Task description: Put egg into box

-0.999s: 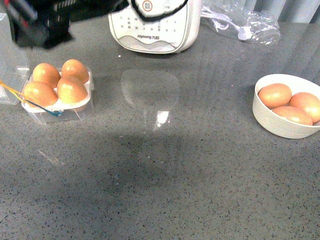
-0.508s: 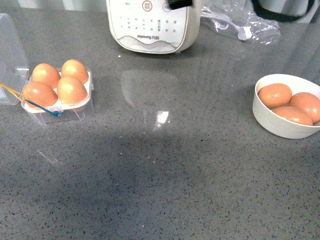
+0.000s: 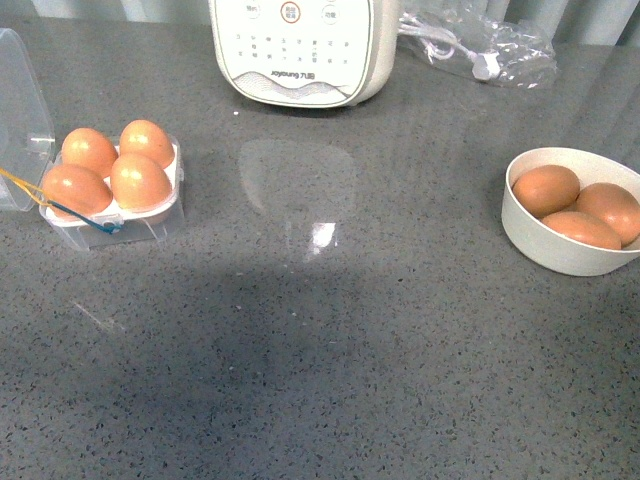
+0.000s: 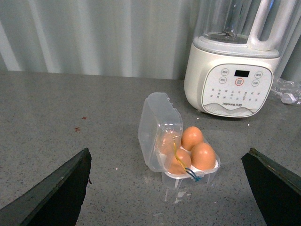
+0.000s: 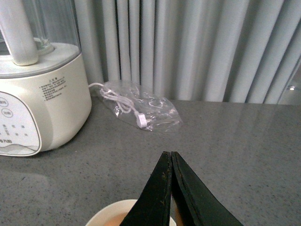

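The box (image 3: pixel 112 218) stands at the table's left with its clear lid (image 3: pixel 20 110) hinged open. Brown eggs (image 3: pixel 140 180) fill all four of its holes. Three more brown eggs (image 3: pixel 545 190) lie in a round white bowl (image 3: pixel 560 255) at the right. Neither arm shows in the front view. In the left wrist view my left gripper (image 4: pixel 169 150) is open and empty, raised above the table, with the box (image 4: pixel 202 170) ahead between its fingers. My right gripper (image 5: pixel 168 153) is shut and empty, above the bowl's rim (image 5: pixel 106 212).
A white blender base (image 3: pixel 295 50) stands at the back centre. A clear plastic bag with a white cable (image 3: pixel 480 45) lies at the back right. Grey curtains (image 5: pixel 188 47) hang behind the table.
A dark arm that crossed the top left of the front view two seconds ago has lifted out of sight. The box, bowl and eggs have not moved.
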Motion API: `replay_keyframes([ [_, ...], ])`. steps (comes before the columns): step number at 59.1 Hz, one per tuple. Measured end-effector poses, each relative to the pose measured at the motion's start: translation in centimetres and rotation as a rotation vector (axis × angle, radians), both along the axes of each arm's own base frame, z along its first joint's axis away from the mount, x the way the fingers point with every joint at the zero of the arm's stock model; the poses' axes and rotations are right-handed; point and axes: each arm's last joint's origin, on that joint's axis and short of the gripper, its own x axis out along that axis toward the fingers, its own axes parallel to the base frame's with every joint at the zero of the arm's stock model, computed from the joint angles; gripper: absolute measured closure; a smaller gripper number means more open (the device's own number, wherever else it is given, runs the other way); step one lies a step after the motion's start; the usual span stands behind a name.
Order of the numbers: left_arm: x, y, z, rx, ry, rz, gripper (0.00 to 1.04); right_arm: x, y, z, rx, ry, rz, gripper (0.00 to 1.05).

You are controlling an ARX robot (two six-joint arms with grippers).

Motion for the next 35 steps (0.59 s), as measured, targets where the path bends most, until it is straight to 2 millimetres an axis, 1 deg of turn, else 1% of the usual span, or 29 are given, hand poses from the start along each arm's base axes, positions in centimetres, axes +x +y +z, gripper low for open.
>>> replay_keyframes([
  [6, 0.0, 0.0, 0.0, 0.000, 0.000, 0.000, 0.07, -1.3, -0.7, -0.3, 0.001, 0.000, 0.003, 1.01],
  [14, 0.0, 0.0, 0.0, 0.000, 0.000, 0.000, 0.07, -3.6, -1.7, -0.8, 0.001, 0.005, 0.003, 1.01],
  [17, 0.0, 0.0, 0.0, 0.000, 0.000, 0.000, 0.07, -4.3, -2.0, -1.3, 0.002, -0.010, -0.001, 1.01],
  [20, 0.0, 0.0, 0.0, 0.000, 0.000, 0.000, 0.07, -5.0, -2.2, -1.9, 0.001, 0.010, 0.001, 1.01],
  [24, 0.0, 0.0, 0.0, 0.000, 0.000, 0.000, 0.07, -5.5, -2.4, -2.0, 0.000, 0.014, 0.005, 1.01],
  [28, 0.0, 0.0, 0.0, 0.000, 0.000, 0.000, 0.07, -6.1, -3.0, -1.8, 0.002, 0.009, 0.025, 1.01],
  [35, 0.0, 0.0, 0.0, 0.000, 0.000, 0.000, 0.07, -7.1, -3.6, -1.8, 0.002, 0.006, -0.003, 1.01],
])
